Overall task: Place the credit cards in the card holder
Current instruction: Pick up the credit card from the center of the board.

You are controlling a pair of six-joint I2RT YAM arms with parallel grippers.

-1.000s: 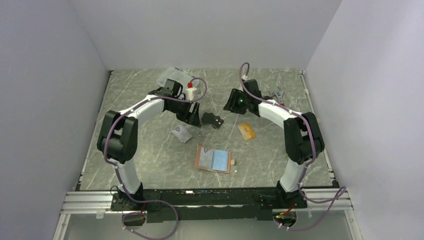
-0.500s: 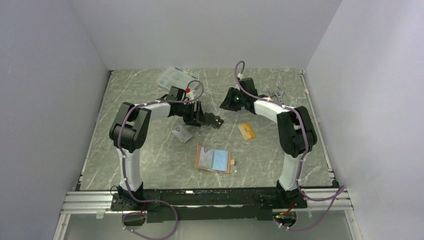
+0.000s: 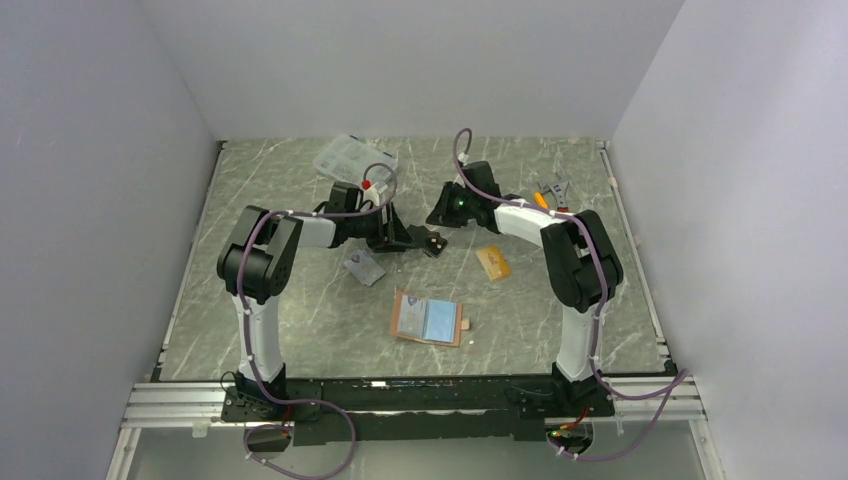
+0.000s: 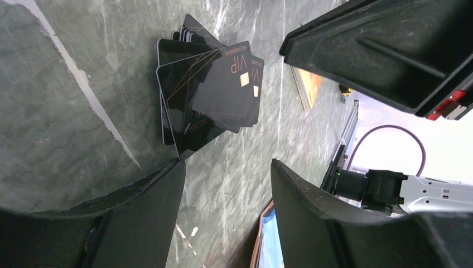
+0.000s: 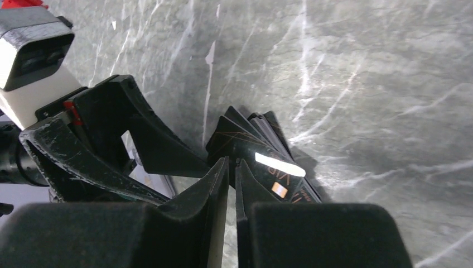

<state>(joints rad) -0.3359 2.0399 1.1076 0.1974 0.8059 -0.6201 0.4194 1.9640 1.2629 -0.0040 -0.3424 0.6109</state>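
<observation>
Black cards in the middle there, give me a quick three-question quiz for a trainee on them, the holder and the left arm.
1. True or false: the card holder lies apart from the black cards, touching none of them.
2. The left gripper has its jaws: A) open, with the black cards just ahead of them; B) shut on nothing; C) shut on the card holder.
3. Name the colour of the lone card on the right arm's side.
Key: 1 true; 2 A; 3 orange.
</observation>
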